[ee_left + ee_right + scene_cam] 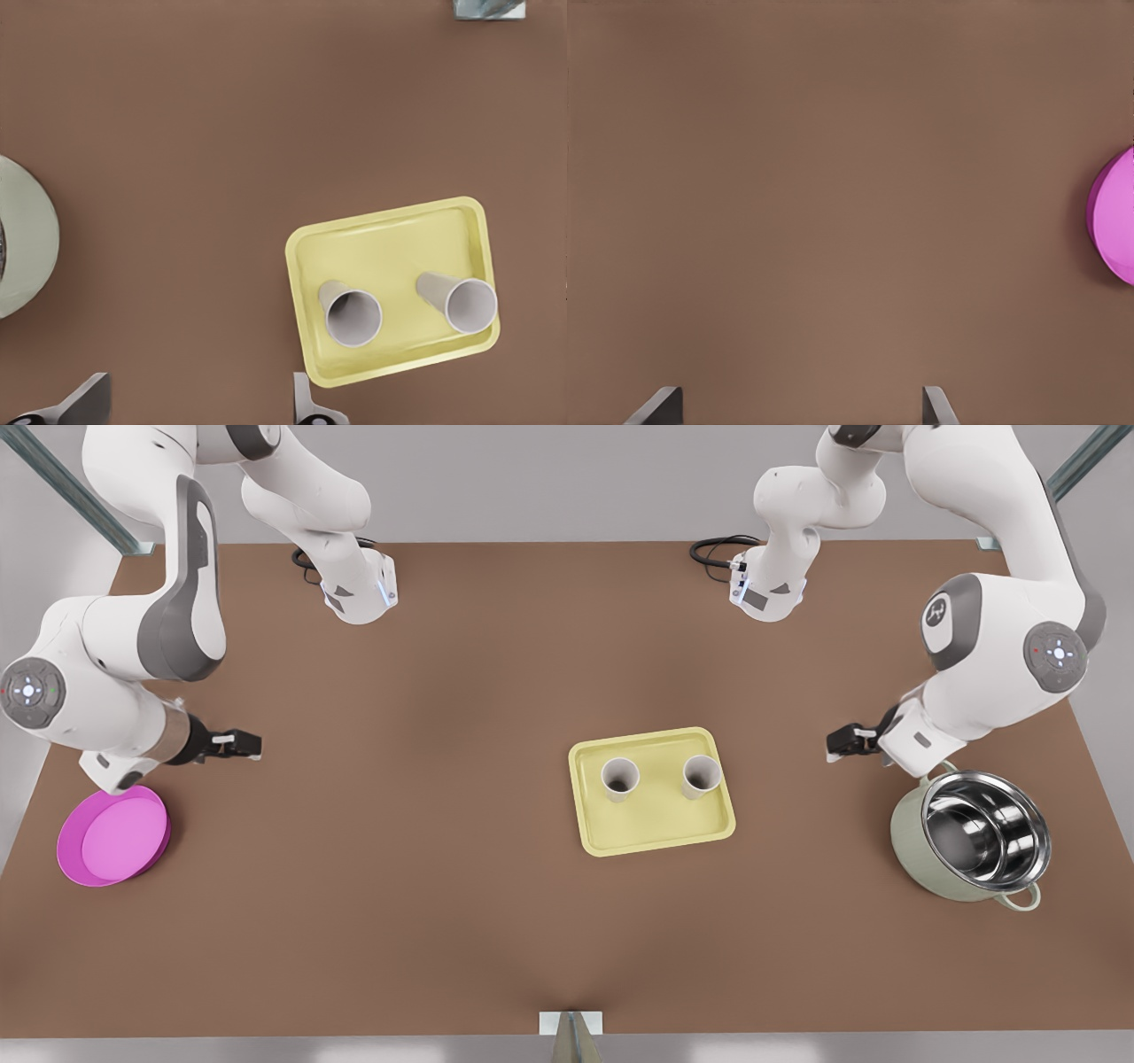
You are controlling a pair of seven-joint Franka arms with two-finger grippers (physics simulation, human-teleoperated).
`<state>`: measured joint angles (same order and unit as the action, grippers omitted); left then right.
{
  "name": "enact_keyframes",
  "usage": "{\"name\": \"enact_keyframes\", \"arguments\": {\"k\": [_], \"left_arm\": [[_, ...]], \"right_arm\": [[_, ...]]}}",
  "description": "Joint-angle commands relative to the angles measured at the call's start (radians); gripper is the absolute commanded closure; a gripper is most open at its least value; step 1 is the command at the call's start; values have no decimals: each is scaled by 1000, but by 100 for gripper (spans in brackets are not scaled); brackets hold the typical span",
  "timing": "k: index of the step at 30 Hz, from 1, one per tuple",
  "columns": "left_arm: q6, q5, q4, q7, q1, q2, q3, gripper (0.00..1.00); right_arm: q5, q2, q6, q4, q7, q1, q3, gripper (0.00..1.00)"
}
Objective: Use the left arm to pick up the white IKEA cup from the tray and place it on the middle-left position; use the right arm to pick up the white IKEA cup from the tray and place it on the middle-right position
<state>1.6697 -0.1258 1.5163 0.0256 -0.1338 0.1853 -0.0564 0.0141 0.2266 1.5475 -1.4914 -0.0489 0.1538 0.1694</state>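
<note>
so basically nothing is done yet, the whole job is still ahead. both white cups are sitting in the tray (657, 837), which lies a bit toward 3 o'clock from the middle of the table (443, 691) in the front view. one cup (619, 778) is at about 11 o'clock inside the tray and the other cup (700, 776) at about 1 o'clock, both upright as far as i can tell, standing apart and not touching.

the left gripper (837, 742) hangs out at 3 o'clock from the tray, just beside the steel pot (974, 841), well clear of the cups. its fingers (306, 403) are spread wide with nothing between them, and its wrist view looks down on the tray and both cups.

the right gripper (248, 746) is way over at 9 o'clock, near the magenta bowl (113, 837). its claw is spread apart too and empty, with bare brown table under it in its own wrist view.

what's left, as i read it: each arm has to reach in, grab a cup, lift it off the tray and set it down. the middle-left position and middle-right position aren't marked on the tabletop, so i can't pin down the exact spots. so two full pick-and-places to go, zero cups moved.
</note>
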Motion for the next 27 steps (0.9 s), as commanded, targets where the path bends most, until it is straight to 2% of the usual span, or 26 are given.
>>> {"name": "enact_keyframes", "arguments": {"k": [1,5,8,11,14,17,20,22,25,27], "left_arm": [[116,-6,8,-21,-3,-7,0,0],[53,58,18,-9,-6,0,0,0],[173,52,-22,140,-139,126,3,0],[197,57,-50,290,-242,197,3,0],[205,60,33,275,-241,181,1,0],[318,61,261,272,-245,72,1,0],[435,61,407,223,-242,22,-2,0],[501,61,496,234,-257,-17,1,0],[556,60,490,234,-256,36,0,0],[591,60,495,229,-256,72,0,0]], "right_arm": [[0,-1,79,0,-40,0,-1,0],[0,-1,79,0,-40,0,-1,0],[7,22,82,13,9,-11,9,0],[10,85,198,16,182,-141,19,0],[6,189,307,42,336,-264,18,0],[7,304,503,54,609,-392,19,0],[9,482,517,272,801,-527,16,0],[9,603,522,431,808,-589,15,0],[9,728,591,539,919,-717,-37,0],[9,734,622,540,946,-763,-39,0]]}}
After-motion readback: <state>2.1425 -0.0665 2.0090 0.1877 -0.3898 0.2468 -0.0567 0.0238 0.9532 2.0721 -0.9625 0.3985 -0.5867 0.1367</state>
